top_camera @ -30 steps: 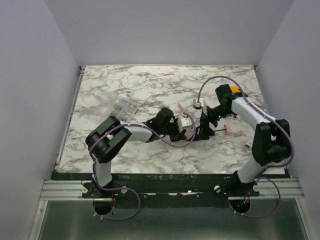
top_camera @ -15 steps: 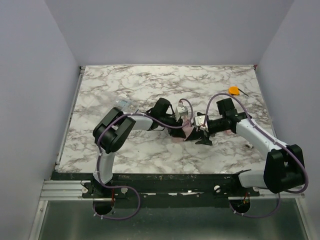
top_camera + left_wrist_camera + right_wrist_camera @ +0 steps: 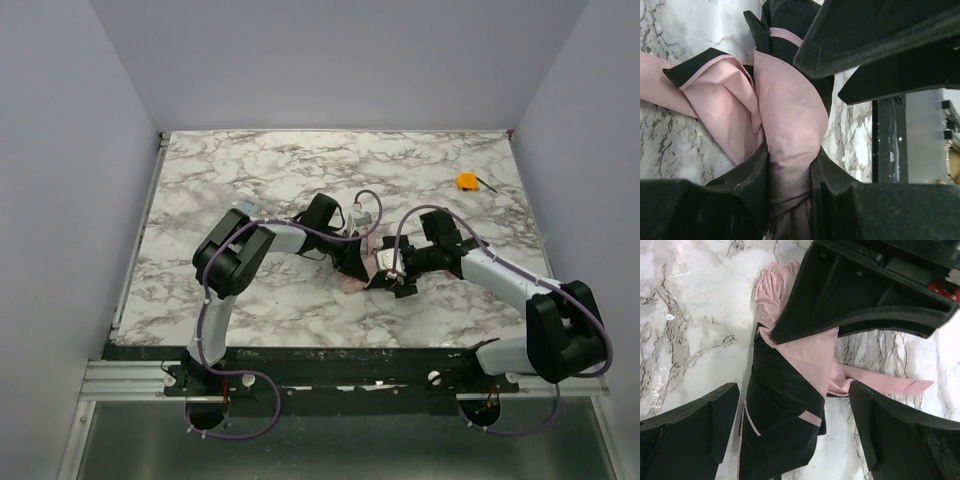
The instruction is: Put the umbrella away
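Pink umbrella [image 3: 790,115] fabric, bunched at mid-table [image 3: 250,180], we clamp between our left gripper [image 3: 790,172] fingers to gather it, our right gripper [image 3: 795,425] spread wide astride it, probably for folding.

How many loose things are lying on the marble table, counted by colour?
Pink: 2, the pale pink folding fabric umbrella and a small pink thing, partly hidden
Orange: 1, the small orange round object
Clear: 1, the clear plastic packet, partly hidden
Total: 4
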